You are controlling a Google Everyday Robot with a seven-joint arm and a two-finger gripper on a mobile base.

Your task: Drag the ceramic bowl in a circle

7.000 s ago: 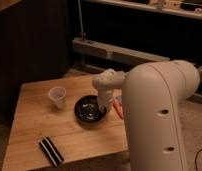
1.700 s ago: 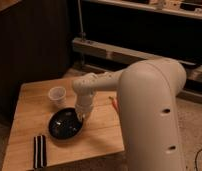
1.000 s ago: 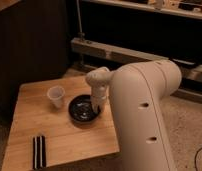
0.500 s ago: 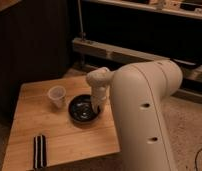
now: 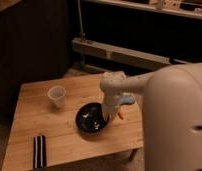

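On the right, the white arm [image 5: 169,110] reaches left over the wooden table [image 5: 69,135], its gripper [image 5: 107,118] down at the right rim of the bowl [image 5: 91,119]. The bowl sits right of the table's middle. A whitish cup [image 5: 57,96] stands near its upper left, and a striped black block [image 5: 39,151] lies at the front left corner.

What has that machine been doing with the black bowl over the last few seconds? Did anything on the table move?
The ceramic bowl travelled: from mid-table it slid toward the front left, then came back to the middle, and has since moved a little toward the front right. The gripper went with it and remains at the bowl's right rim. The black striped block shifted a little left early on. The small translucent cup stayed put on the wooden table.
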